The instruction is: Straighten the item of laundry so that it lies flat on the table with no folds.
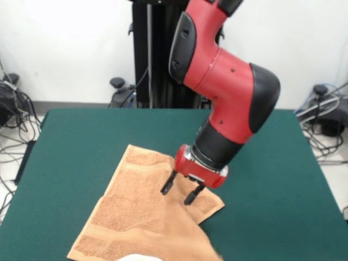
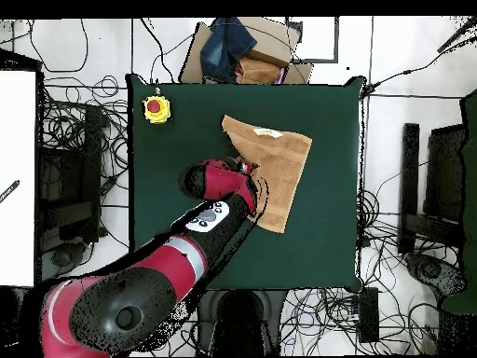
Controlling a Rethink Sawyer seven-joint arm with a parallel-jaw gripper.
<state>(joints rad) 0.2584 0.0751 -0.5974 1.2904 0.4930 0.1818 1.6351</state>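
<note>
Jaws stand apart with nothing between them, their black fingers (image 1: pixel 168 184) tilted down over the towel (image 1: pixel 136 217). Seen from the front, the gripper (image 1: pixel 181 191) hangs right of centre in the frame, above the cloth's right-hand part; whether the tips touch the terry I cannot tell. The towel sprawls across the lower centre of the green counter (image 1: pixel 81 141), running off the bottom edge. Its lower right portion looks doubled over, with one layer lying across another, which is probably why the arm (image 1: pixel 228 87) has stooped to that side: the overlap needs drawing out.
</note>
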